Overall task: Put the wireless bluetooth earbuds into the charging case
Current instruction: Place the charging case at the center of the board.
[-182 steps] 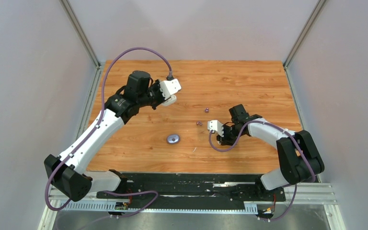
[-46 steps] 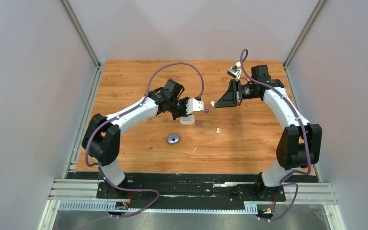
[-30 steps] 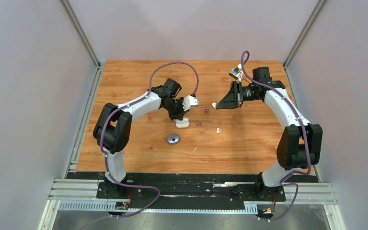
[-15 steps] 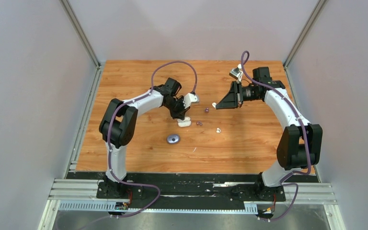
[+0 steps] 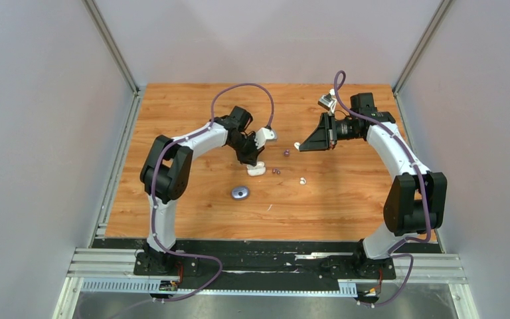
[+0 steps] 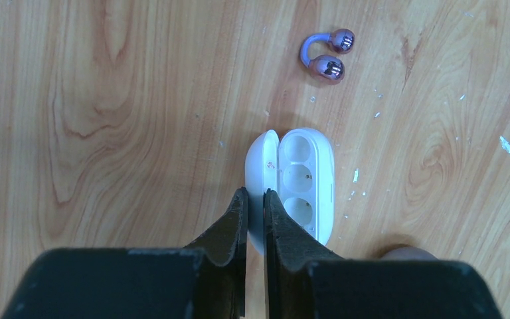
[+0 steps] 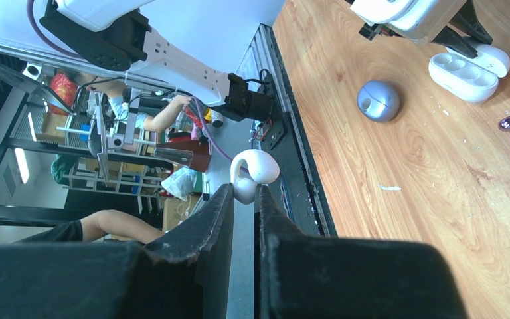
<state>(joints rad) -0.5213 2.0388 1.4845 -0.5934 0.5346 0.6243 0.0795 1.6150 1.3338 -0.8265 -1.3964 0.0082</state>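
- Lilac-grey pebble-shaped case (image 5: 240,193): lies closed on the orange wood-grain tabletop (image 5: 345,206). It is the item nearest the arm bases and sits apart from everything else.
- Left gripper (image 6: 255,194): points down at a slant over the white case, jaws only a thin slit apart. The near end of the lid (image 6: 260,156) runs into that slit. Cannot tell whether the pads touch it.
- Glossy white oval charging case (image 6: 305,179): sits on the wood with its lid swung open to one side. The moulded wells face up.
- Dark purple clip earbud (image 6: 323,56): two shiny beads joined by a lilac arch. It lies on the wood near the open case, not touching it.
- Second dark purple earbud (image 5: 286,153): lies farther back on the table, between the two grippers.
- White clip earbud (image 7: 255,167): off the table, with one bead pinched between the right fingertips.
- Right gripper (image 7: 244,189): held above the table and turned sideways, jaws closed down on that white bud.
- Second white earbud (image 5: 302,180): lies loose on the wood, right of the nearer purple bud and apart from it.
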